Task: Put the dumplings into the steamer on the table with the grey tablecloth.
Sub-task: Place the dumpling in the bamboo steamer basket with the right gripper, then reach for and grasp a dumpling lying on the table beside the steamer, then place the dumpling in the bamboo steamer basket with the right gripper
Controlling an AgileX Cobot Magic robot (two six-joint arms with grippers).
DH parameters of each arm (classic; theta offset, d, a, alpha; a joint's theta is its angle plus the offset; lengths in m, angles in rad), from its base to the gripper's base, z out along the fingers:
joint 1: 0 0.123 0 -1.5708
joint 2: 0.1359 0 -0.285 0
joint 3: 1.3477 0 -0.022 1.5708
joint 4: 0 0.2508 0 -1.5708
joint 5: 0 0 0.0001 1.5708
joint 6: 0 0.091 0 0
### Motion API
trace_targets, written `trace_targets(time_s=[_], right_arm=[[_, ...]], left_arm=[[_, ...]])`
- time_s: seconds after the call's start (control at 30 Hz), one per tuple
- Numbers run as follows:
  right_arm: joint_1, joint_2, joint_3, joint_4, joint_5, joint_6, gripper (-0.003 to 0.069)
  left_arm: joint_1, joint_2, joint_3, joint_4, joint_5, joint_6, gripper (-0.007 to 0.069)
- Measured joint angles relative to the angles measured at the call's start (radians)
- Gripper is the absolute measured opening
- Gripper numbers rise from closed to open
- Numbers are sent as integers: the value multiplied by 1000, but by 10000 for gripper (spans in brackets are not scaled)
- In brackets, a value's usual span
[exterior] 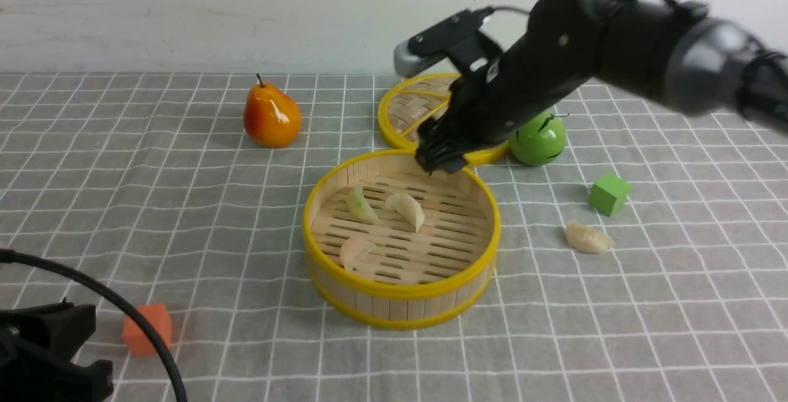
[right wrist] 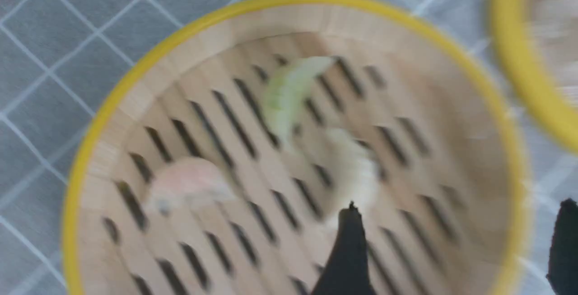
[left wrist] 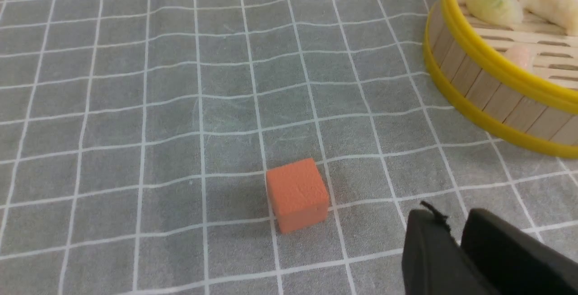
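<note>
Well, my right claw [exterior: 438, 163] hangs released above the slatted bamboo steamer [exterior: 400, 294] with three pleated dumplings [exterior: 406, 210] inside; my left claw [left wrist: 456, 227] looks clenched, though half-cropped.

my right wrist view is smeared by motion: under my right gripper [right wrist: 458, 207] the steamer [right wrist: 135, 73] is soft, and the greenish dumpling [right wrist: 289, 91], pinkish dumpling [right wrist: 189, 186] and pale dumpling [right wrist: 356, 168] are blobs with no pleats to read. one of my fingers [right wrist: 347, 254] covers the pale dumpling's end, and both run off the edge. beside the jaws the lid [right wrist: 519, 60] is a cropped yellow arc. from the front, my right arm [exterior: 585, 39] hides part of the lid and the green apple [exterior: 542, 140]. my left gripper [left wrist: 451, 218] shows only its tips, and the steamer ahead of them is cut off.
</note>
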Motion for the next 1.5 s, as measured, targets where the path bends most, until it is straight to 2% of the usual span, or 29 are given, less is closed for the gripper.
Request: trace_targets(time_s=[0.07,0.2,0.33,0.43,0.53,0.6,0.63,0.67,0.7,0.8,0.93,1.0,1.07,1.13,1.3,1.4,1.47,1.5], right_arm=[[-53,-19,2,-58,67,15,549],[-184,21,64,-83,157,18,539],[-292,127,105,-43,183,20,514],[-318,179,108,23,168,20,478],[-319,198,108,60,161,4,409],[-316,200,108,85,157,-15,315],[-315,200,108,91,157,-18,244],[-316,200,107,95,161,-19,219],[-316,200,96,97,173,-20,164],[-315,197,40,106,244,-20,170],[-301,153,-70,193,360,-20,170],[-268,118,-115,278,400,-39,170],[-229,98,-132,317,406,-76,170],[-145,86,-139,337,413,-154,170],[-10,147,-139,266,365,-187,170],[39,211,-137,195,302,-166,222],[56,232,-132,172,275,-141,285],[62,243,-131,165,261,-125,349]], left_arm=[[0,0,0,0,-11,0,116],[0,0,0,0,-17,0,122],[0,0,0,0,-19,0,127],[0,0,0,0,-24,0,129],[0,0,0,0,-24,0,131],[0,0,0,0,-24,0,132],[0,0,0,0,-24,0,132],[0,0,0,0,-24,0,132],[0,0,0,0,-24,0,132],[0,0,0,0,-24,0,133],[0,0,0,5,-43,0,134],[0,0,0,8,-58,0,135],[0,0,0,8,-69,0,137],[0,0,0,10,-78,0,140],[0,0,0,10,-79,-5,144],[0,0,0,7,-72,-7,148],[0,0,0,-2,-70,-7,150],[0,0,0,-15,-68,-7,154]])
